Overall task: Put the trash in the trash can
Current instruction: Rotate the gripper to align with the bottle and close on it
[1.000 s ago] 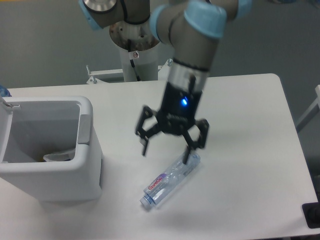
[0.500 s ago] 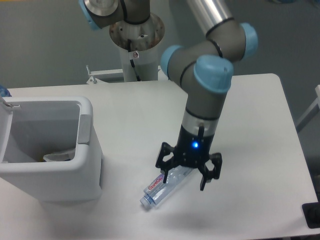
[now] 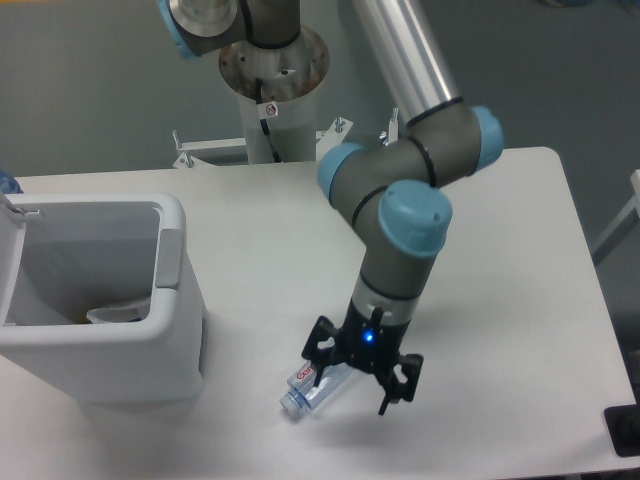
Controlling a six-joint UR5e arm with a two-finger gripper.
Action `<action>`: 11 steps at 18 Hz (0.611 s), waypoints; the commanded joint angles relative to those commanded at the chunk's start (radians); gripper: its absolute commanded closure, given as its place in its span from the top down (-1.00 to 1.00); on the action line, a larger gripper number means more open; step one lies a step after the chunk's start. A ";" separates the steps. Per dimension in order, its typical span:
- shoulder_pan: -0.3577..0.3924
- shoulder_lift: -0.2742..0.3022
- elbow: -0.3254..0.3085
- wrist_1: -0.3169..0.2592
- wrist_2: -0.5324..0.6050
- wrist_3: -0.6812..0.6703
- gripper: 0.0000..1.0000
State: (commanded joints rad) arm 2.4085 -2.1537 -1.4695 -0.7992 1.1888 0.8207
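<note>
A clear plastic bottle [image 3: 308, 389] with a red-purple label lies on its side on the white table, cap end toward the front left. My gripper [image 3: 352, 382] is well above the bottle, open, the left finger [image 3: 313, 367] showing over it and the right finger to the right of it; its rear half is hidden behind the gripper. The white trash can [image 3: 180, 300] stands at the left edge, and a pale crumpled wrapper [image 3: 118, 314] shows inside it, low against the grey wall.
The robot's base column [image 3: 272, 110] rises at the back of the table. A black object [image 3: 624, 432] sits at the frame's lower right corner. The table's front edge runs close below the bottle.
My gripper has dropped lower above the table and shifted toward the front, still open. The bottle has not moved.
</note>
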 joint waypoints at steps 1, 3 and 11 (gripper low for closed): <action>-0.008 -0.002 -0.009 0.002 0.000 0.000 1.00; -0.026 -0.009 -0.024 0.006 0.000 0.000 1.00; -0.084 -0.049 -0.025 0.012 0.121 0.017 1.00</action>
State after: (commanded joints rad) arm 2.3240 -2.2028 -1.4941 -0.7869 1.3100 0.8376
